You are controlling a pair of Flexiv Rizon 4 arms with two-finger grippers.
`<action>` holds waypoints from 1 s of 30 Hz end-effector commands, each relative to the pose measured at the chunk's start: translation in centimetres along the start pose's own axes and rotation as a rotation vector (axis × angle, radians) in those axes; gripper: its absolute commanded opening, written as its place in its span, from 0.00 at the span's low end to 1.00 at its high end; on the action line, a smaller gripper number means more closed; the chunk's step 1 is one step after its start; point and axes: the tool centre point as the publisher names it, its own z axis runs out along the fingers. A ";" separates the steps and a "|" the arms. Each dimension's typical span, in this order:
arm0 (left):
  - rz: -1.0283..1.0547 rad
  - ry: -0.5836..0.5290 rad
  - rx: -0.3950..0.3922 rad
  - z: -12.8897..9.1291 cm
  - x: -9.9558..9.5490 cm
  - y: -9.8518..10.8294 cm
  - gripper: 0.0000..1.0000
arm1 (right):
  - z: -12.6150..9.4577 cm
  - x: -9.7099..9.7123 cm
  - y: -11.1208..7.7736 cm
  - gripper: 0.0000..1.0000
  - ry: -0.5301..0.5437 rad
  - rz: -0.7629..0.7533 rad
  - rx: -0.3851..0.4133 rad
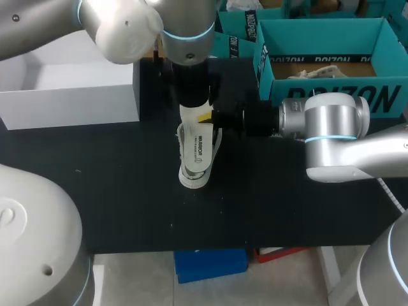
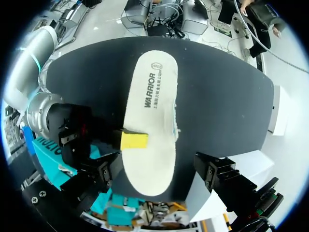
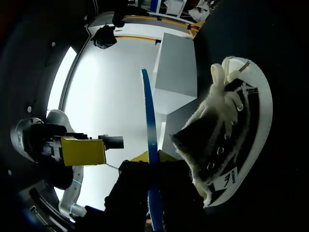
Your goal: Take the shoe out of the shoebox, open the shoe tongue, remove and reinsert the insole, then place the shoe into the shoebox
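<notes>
Shoe [image 1: 190, 176]: a white lace-up shoe at the centre of the black table [image 1: 95, 185], outside the box, its toe toward 12 o'clock in the head view.
Insole [image 2: 152, 108]: white on top with a blue underside, lying over the shoe and hiding most of it in the left wrist view.
Right gripper [image 1: 206, 118]: comes in from 3 o'clock, its yellow tips clamped on one long edge of the insole near the middle, one tip above and one below.
Left gripper [image 2: 157, 171]: points straight down over the shoe from an arm entering at 11 o'clock; its fingers stand wide apart on either side of the insole's toe end, not touching it.
Shoebox [image 1: 325, 95]: teal, open, at 2 o'clock from the shoe, well apart from it.
White box [image 1: 70, 95]: at 10 o'clock from the shoe, at the table's far edge.
</notes>
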 end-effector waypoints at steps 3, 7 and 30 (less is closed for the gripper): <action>0.016 -0.015 -0.038 -0.4 0.6 -2.6 1.00 | 0.1 -0.1 0.0 0.00 -0.002 0.000 0.000; 0.033 -0.023 -0.043 -0.7 0.6 -4.1 1.00 | 0.1 -0.1 0.0 0.00 -0.002 0.000 0.000; 0.097 -0.091 -0.008 0.1 0.3 -9.5 1.00 | 0.1 -0.1 0.0 0.00 -0.002 0.000 0.000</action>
